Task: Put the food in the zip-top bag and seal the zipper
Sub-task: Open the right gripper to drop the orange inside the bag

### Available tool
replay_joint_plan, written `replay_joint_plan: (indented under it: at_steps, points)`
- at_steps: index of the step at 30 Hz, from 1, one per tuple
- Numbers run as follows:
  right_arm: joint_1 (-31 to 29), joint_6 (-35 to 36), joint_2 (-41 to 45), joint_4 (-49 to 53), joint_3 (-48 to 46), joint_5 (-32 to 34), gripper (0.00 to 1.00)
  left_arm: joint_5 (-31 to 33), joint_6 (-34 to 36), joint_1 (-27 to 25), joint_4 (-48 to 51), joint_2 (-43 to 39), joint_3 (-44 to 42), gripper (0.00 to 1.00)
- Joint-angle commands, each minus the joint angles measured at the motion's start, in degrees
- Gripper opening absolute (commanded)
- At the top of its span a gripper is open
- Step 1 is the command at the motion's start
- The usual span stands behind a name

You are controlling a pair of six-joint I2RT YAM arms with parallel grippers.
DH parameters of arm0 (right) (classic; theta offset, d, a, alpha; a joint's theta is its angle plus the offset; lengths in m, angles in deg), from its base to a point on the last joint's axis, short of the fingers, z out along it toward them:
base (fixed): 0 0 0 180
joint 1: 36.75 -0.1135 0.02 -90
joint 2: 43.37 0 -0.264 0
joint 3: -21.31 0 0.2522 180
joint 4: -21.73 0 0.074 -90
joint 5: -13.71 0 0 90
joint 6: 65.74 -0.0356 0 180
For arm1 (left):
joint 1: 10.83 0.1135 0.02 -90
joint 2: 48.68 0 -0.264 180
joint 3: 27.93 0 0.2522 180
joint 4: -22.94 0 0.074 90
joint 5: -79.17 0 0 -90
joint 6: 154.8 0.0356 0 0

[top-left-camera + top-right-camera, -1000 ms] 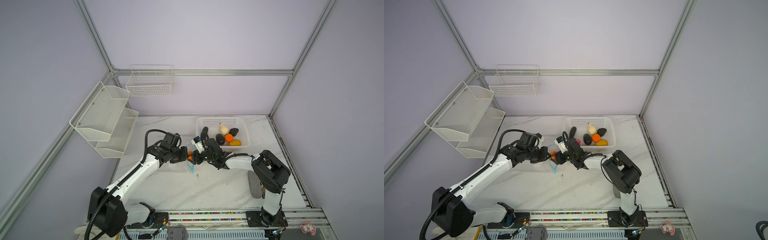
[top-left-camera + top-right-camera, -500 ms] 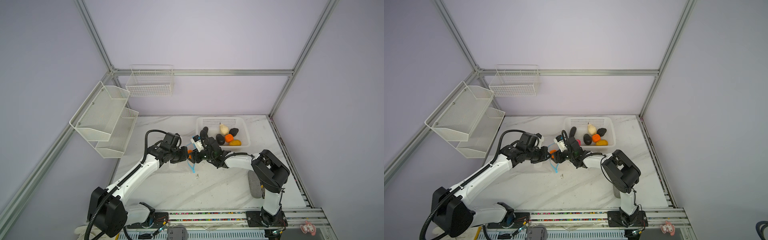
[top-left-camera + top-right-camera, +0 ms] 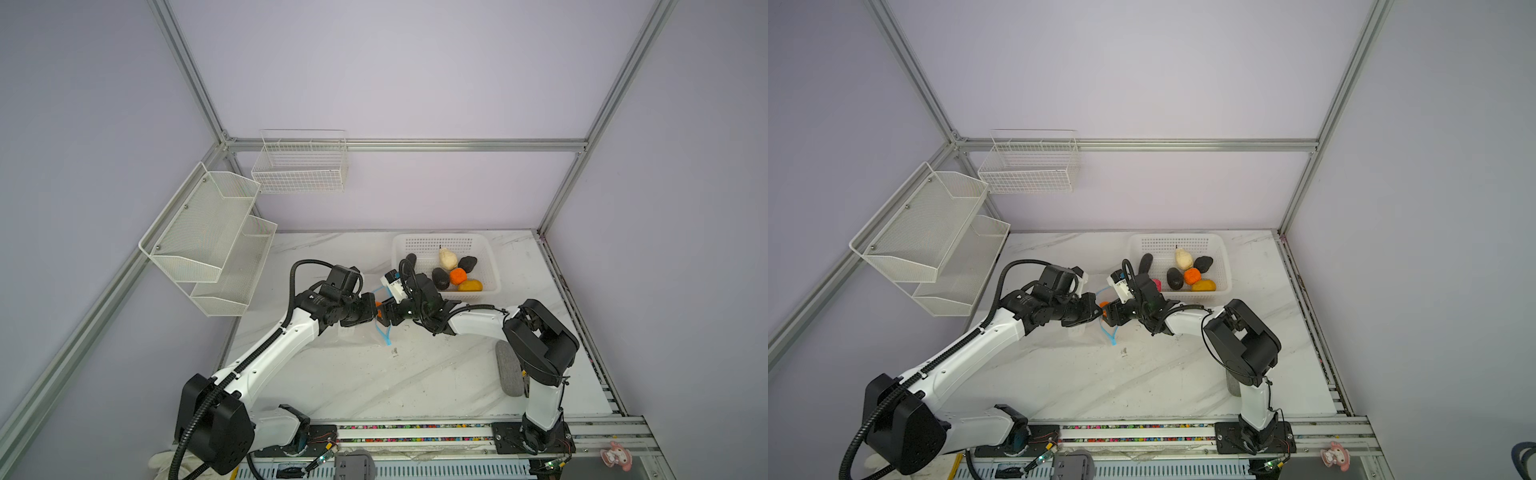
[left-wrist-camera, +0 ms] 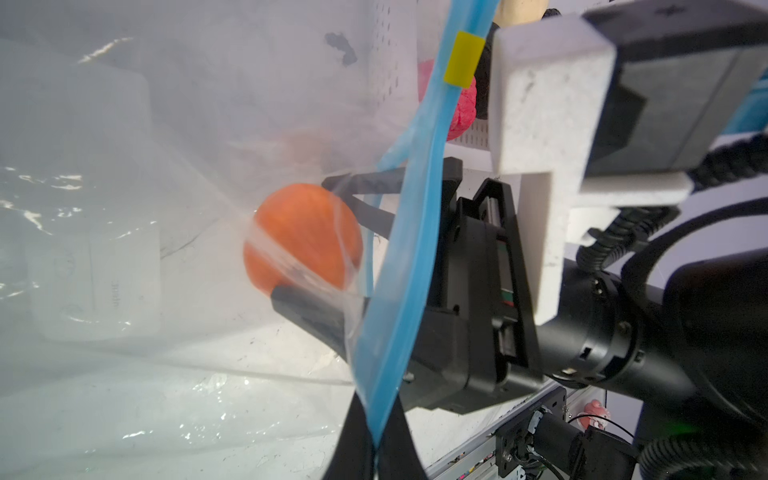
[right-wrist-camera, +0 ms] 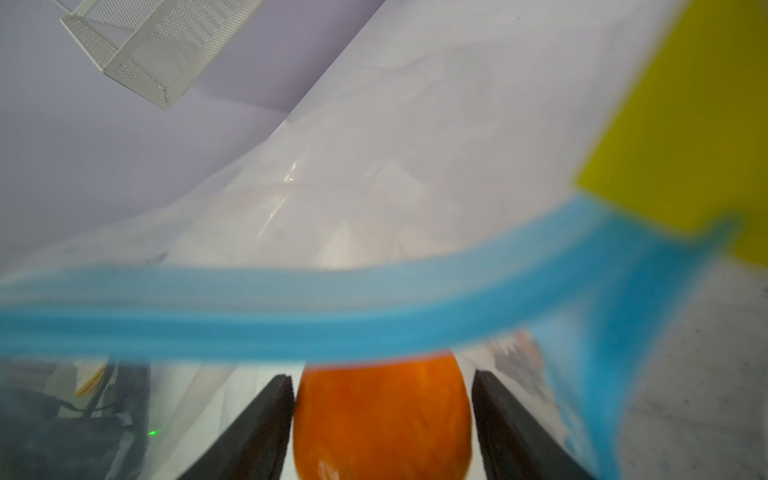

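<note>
Since the zip-top bag (image 4: 124, 166) is nothing but thin, floppy film, I'd guess it weighs next to nothing, has no shape of its own and slips around easily. So the only sane place to grab it is the zipper (image 4: 419, 216), the blue strip, which looks a bit stiffer than the rest. That's exactly where the left tool (image 3: 371, 311) has it: jaws fully closed, pinching the strip well away from the little yellow piece (image 4: 463, 58), with the mouth hanging open right in front of the right tool (image 5: 382, 386). That one is poked in past the strip, and the orange (image 4: 303, 237) sits between its fingers, apparently inside the film. The jaws stand wide, one on each side of the fruit, but I can't tell whether they're actually pressing on it or only flanking it. The orange looks like a light, round toy, so it'll probably roll once free; I'd take it across the middle. The rest of the food (image 3: 457, 275) is in the white basket (image 3: 440, 243) on the counter (image 3: 374, 374), behind the right tool's wrist.
</note>
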Motion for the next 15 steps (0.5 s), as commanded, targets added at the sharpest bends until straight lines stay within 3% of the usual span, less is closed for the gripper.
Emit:
replay_joint_plan:
  at_steps: [1, 10, 15]
  points:
    - [-0.29, 0.05, -0.83, 0.16, 0.80, 0.82, 0.73, -0.20, 0.32, 0.11, -1.05, -0.93, -0.90, 0.00]
    - [-0.29, -0.91, 2.14, 0.97, -0.28, 1.23, 0.72, -0.05, -0.12, 0.15, -1.65, -0.22, -1.26, 0.00]
    - [-0.29, -1.28, 7.30, 6.73, -1.65, 4.45, 0.72, 0.02, -0.30, 0.37, -2.59, 0.59, -1.50, 0.00]
